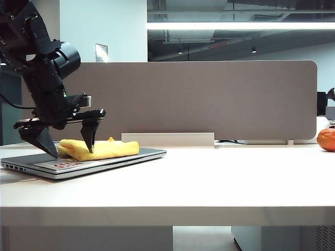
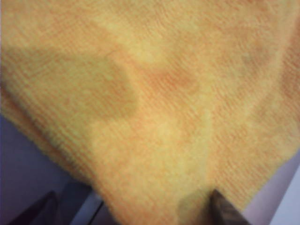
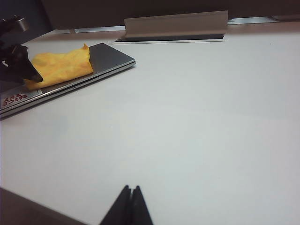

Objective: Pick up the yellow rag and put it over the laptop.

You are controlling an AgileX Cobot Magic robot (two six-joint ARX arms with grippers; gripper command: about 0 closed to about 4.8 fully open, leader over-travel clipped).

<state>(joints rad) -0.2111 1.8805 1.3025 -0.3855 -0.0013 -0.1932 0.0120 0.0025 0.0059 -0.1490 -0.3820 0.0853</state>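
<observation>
Exterior view, yellow rag on laptop, left end effector spread wide astride it, right end effector closed, well apart.

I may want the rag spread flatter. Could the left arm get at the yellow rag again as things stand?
Probably yes: the left gripper hangs open astride the yellow rag, which lies uncovered on the laptop, with nothing in between.
</observation>
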